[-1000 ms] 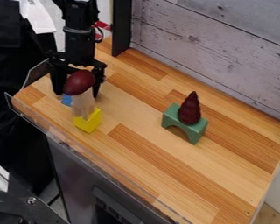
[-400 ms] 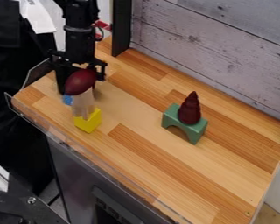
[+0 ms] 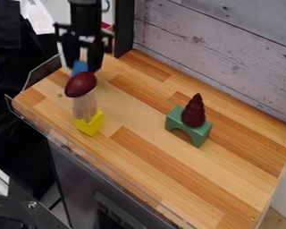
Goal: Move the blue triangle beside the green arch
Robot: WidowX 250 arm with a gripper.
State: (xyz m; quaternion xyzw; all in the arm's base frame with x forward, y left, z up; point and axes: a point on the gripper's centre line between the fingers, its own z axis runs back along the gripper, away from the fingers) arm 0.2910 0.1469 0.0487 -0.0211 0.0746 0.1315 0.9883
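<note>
In the gripper [image 3: 82,67], closed on both its sides and seemingly lifted: the triangle [image 3: 80,68]. From the gripper, down and rightward in the view, well apart: the arch [image 3: 196,133]. To be carried diagonally that way, clear of the egg [image 3: 82,84], then lowered beside the arch.

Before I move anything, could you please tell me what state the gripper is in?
Gripper: closed, holding the blue triangle between its fingers.
</note>
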